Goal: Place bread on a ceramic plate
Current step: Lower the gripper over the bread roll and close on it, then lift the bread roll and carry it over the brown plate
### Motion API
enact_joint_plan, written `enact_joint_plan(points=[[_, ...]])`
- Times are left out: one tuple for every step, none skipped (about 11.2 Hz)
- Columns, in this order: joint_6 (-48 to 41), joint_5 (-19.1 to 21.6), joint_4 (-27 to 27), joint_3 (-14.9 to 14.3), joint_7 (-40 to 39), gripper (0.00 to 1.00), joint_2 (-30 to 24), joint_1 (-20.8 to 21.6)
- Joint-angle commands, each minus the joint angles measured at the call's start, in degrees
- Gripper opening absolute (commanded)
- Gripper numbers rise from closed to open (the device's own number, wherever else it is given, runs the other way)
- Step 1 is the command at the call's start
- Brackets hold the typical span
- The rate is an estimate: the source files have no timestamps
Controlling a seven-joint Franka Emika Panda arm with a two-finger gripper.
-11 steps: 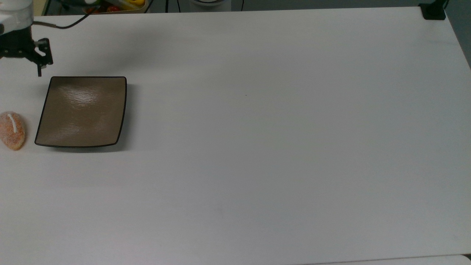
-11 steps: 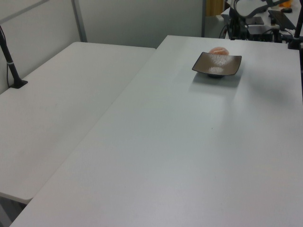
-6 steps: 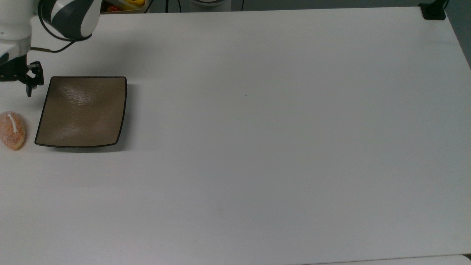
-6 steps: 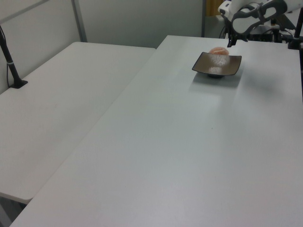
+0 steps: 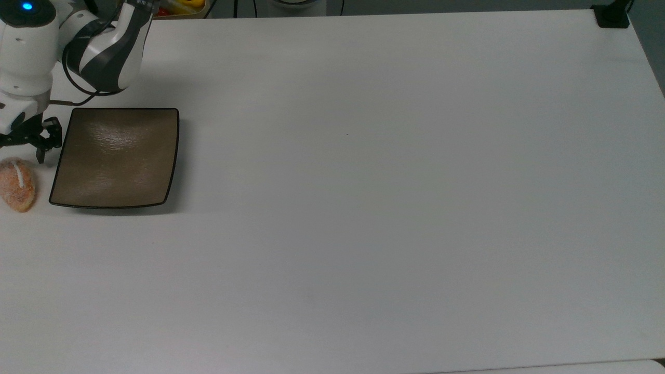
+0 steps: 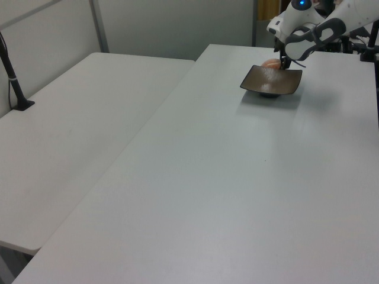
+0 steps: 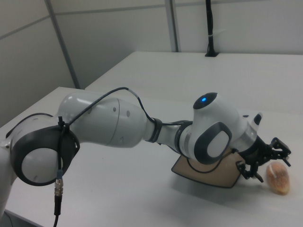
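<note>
- The bread [image 5: 17, 185] lies on the white surface [image 5: 363, 208], just off the ceramic plate [image 5: 117, 156] on the top view's left. It is not on the plate yet.
- My jaws [image 5: 26, 148] have come down from above the plate's far corner. Now they hang right by the bread's far end.
- My jaws are spread apart and hold nothing.
- I think grabbing the bread comes next.

Square brown-taupe ceramic plate with thin black rim [image 5: 117, 156] [image 6: 271, 80] [image 7: 213, 172] looks glossy, light sheen across its dished face. Small oval orange-brown bread roll [image 5: 17, 185] [image 7: 278, 178] has rough, sugary, crumbly crust; flat white table [image 5: 389, 208] is smooth, matt. White-and-grey robot arm shell [image 7: 113, 120] looks like smooth glossy plastic.
</note>
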Motion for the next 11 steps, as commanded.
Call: enact_joint_plan(points=[[1.5,0.1,2.2,0.3,-0.4,1.0,1.7,-0.9],[2.3,0.1,2.3,0.3,-0.4,1.0,2.5,-0.9],[4.3,0.1,2.3,0.3,-0.1,1.0,3.8,-0.9],[5.7,0.1,2.3,0.3,0.7,1.0,4.3,-1.0],[5.8,0.2,2.2,0.3,0.8,1.0,4.3,-1.0],[5.8,0.2,2.3,0.3,0.9,0.89,4.3,-1.1],[5.9,0.3,2.2,0.3,0.9,0.67,4.3,-1.5],[5.9,1.1,2.2,0.3,0.9,0.47,4.3,-1.6],[5.9,1.7,2.2,0.3,0.9,0.44,4.3,-1.5],[5.9,2.0,2.2,0.3,0.9,0.44,4.3,-1.5],[5.9,2.0,2.2,0.3,0.8,0.44,4.3,-1.5]])
